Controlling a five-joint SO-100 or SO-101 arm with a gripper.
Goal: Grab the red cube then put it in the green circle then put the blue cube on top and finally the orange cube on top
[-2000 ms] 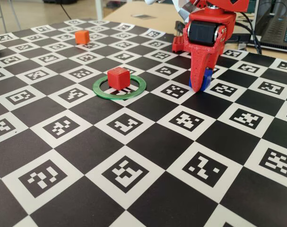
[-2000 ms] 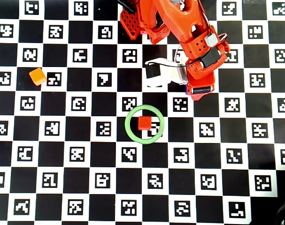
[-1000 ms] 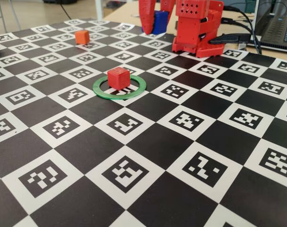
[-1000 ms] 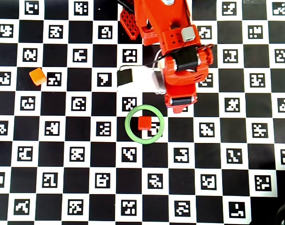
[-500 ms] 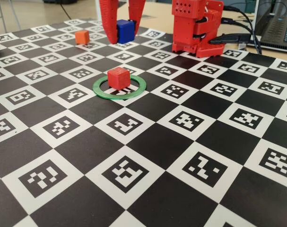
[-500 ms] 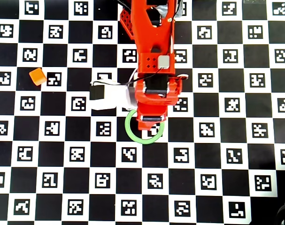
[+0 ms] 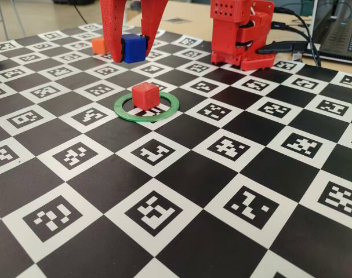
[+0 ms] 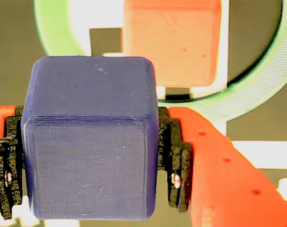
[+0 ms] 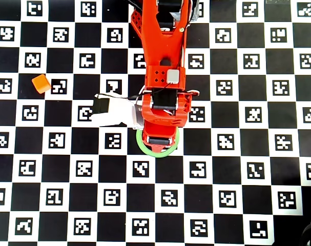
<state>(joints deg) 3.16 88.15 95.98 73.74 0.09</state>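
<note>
The blue cube (image 7: pixel 133 47) hangs in the air, and my gripper (image 7: pixel 131 51) is shut on it; in the wrist view it (image 8: pixel 89 142) fills the space between the black pads (image 8: pixel 174 161). In the fixed view it is up and slightly left of the red cube (image 7: pixel 145 95), which sits inside the green circle (image 7: pixel 117 108). The wrist view shows the red cube (image 8: pixel 174 42) and green circle (image 8: pixel 271 71) just below and beyond. From overhead the arm hides both cubes, and only the circle's lower arc (image 9: pixel 156 155) shows. The orange cube (image 9: pixel 41 83) lies far left, partly behind a finger (image 7: pixel 113 29).
The arm's red base (image 7: pixel 239 32) stands at the board's back edge, with cables and a laptop (image 7: pixel 344 35) behind it to the right. The checkered marker board (image 7: pixel 181 191) covers the table. A white and black camera mount (image 9: pixel 109 110) sticks out left of the wrist.
My gripper has carried the blue cube left and lower in the fixed view. From overhead the wrist has slid further over the green circle and now covers the red cube.
</note>
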